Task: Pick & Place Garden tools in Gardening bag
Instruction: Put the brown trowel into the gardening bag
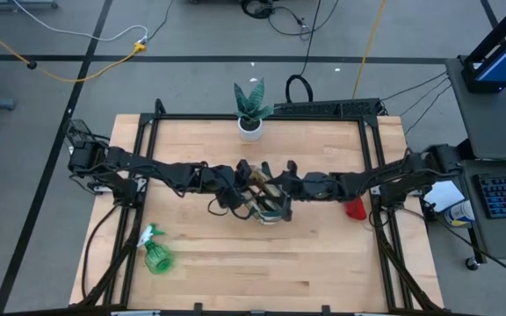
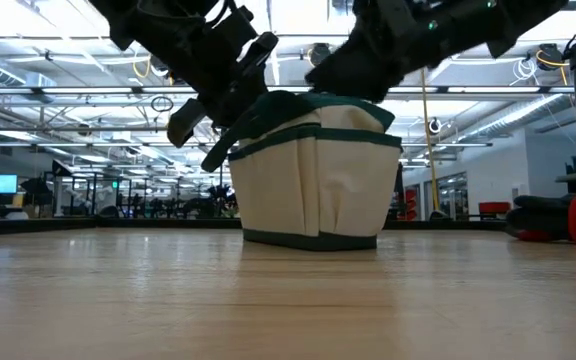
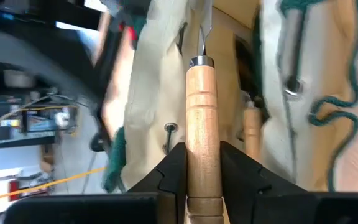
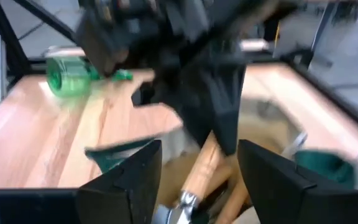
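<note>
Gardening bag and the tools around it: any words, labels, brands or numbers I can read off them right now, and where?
None can be read.
Gardening bag: plain canvas, no print visible.
Wooden tool handle in the left gripper: unmarked.
Green spray bottle: any label too small to read.

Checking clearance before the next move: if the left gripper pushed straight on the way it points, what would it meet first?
The left gripper, shut on a wooden-handled tool, points into the open gardening bag. It would probably meet the bag's inside; depth is unclear.
</note>
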Motion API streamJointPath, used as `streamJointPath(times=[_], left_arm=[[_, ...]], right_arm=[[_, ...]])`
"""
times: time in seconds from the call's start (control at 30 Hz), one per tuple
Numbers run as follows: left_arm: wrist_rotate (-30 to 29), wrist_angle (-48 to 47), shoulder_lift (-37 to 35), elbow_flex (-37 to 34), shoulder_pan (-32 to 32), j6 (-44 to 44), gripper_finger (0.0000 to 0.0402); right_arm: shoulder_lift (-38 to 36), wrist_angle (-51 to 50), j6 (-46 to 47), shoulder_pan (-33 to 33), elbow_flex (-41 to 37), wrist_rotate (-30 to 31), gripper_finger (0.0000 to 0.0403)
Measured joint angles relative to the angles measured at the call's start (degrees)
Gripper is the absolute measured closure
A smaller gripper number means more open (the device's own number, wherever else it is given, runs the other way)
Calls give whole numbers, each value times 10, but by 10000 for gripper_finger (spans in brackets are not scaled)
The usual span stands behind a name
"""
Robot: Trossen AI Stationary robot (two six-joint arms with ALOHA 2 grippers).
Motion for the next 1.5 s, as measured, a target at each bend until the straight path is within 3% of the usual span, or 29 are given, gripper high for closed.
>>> streamJointPath(times=[0.17,0.4,0.7,0.8,0.93,1.37,1.5], left_arm=[[8,-104,0,57,1,-12,331],[90,-245,4,152,20,-28,329],[77,-374,108,262,43,43,331],[50,-386,147,291,43,62,331],[58,-398,171,322,41,74,331],[102,-419,192,326,50,81,330],[105,-414,193,325,50,55,305]], right_arm=[[-44,-6,-30,0,0,1,204],[-81,-9,-30,0,0,1,211],[-84,-15,-29,0,0,1,213],[-84,-21,-28,0,0,1,213],[-84,-30,-28,0,0,1,216],[-84,-42,-30,0,0,2,218],[-84,-44,-30,0,0,2,218]])
